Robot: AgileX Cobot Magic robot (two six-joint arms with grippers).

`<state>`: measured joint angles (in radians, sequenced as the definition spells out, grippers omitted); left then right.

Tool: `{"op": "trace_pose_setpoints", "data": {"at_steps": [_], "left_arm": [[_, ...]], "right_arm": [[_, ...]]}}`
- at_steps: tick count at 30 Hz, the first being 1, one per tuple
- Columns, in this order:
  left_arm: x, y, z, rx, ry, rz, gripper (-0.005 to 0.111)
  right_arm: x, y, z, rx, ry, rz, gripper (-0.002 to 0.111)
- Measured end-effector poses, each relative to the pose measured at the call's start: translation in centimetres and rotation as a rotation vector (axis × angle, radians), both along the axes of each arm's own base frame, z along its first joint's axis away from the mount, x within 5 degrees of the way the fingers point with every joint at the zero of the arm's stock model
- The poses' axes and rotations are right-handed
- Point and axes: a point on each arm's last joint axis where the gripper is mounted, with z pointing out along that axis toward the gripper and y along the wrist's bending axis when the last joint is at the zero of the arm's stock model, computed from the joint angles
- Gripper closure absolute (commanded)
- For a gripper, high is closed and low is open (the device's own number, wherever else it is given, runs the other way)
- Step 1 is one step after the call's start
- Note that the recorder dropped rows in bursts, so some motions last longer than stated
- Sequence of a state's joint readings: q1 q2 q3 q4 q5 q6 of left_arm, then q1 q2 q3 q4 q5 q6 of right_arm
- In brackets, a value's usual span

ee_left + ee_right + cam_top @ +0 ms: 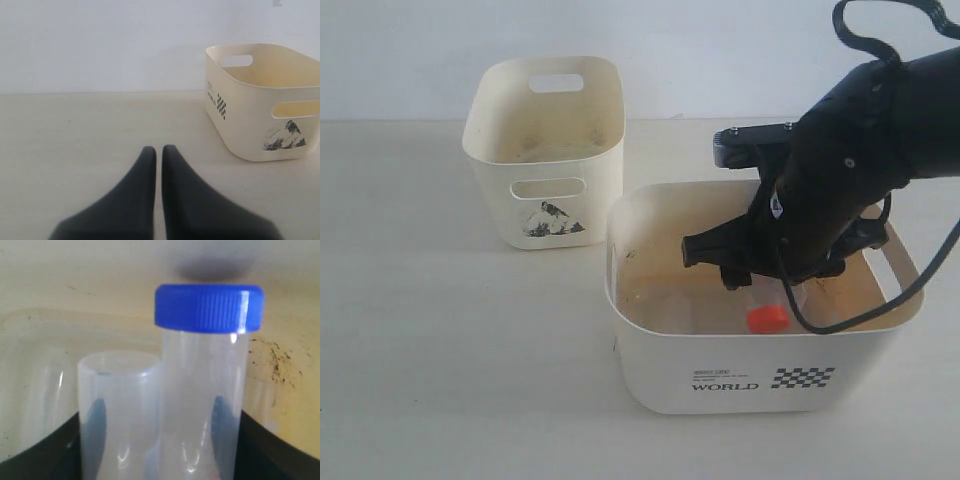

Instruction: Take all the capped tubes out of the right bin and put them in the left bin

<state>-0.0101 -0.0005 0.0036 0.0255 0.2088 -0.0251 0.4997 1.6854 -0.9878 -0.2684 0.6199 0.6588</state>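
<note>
"Right wrist view: what sits between the dark fingers?"

"Two clear plastic cylinders, side by side and touching. One is a blue-capped tube with a ribbed screw lid, the other a tube seen from its base end, its orange cap at the far end. One finger flanks each outer side. Whether the right pincer squeezes the pair or merely brackets it, neither view can tell."

"Why does the arm reach so deep?"

"The tubes are down inside the wide cream plastic right bin, the one lettered WORLD, so the pincer has to dip below the rim to get at them. The exterior view shows the orange cap of one of them, just below the pincer's fingers."

"Does the orange-capped tube matter?"

"Yes, as a target too. Only capped ones belong in the move, and a grip that catches both could carry the two together or slip on the smooth walls."

"And the other arm?"

"The left pincer is held well above the pale surface, jaws clenched nearly together on nothing, likely parked out of the way. The narrow cream plastic left bin, with its dark mountain picture, stands near the right bin. No tube shows in the part of it that can be seen."
</note>
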Motion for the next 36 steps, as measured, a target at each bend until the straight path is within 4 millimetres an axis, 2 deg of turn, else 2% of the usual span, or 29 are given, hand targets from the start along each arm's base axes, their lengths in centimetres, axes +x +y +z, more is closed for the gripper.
{"op": "trace_pose_setpoints", "data": {"at_steps": [2,7,10,14,21,27,31,36], "left_arm": [[0.0,0.0,0.0,0.0,0.0,0.0,0.102],[0.0,0.0,0.0,0.0,0.0,0.0,0.102],[0.0,0.0,0.0,0.0,0.0,0.0,0.102],[0.0,0.0,0.0,0.0,0.0,0.0,0.102],[0.0,0.0,0.0,0.0,0.0,0.0,0.102],[0.0,0.0,0.0,0.0,0.0,0.0,0.102],[0.0,0.0,0.0,0.0,0.0,0.0,0.102],[0.0,0.0,0.0,0.0,0.0,0.0,0.102]], "right_arm": [[0.0,0.0,-0.1,0.0,0.0,0.003,0.052],[0.0,0.0,-0.1,-0.002,0.0,0.009,0.05],[0.0,0.0,-0.1,-0.005,-0.001,0.015,0.027],[0.0,0.0,-0.1,-0.011,-0.001,0.03,0.034],[0.1,-0.1,-0.1,-0.04,-0.008,0.046,0.062],[0.1,-0.4,-0.1,-0.069,-0.007,0.053,0.051],[0.2,-0.4,-0.3,-0.079,-0.009,0.06,0.052],[0.6,-0.2,-3.0,-0.116,0.061,0.049,0.052]]}}
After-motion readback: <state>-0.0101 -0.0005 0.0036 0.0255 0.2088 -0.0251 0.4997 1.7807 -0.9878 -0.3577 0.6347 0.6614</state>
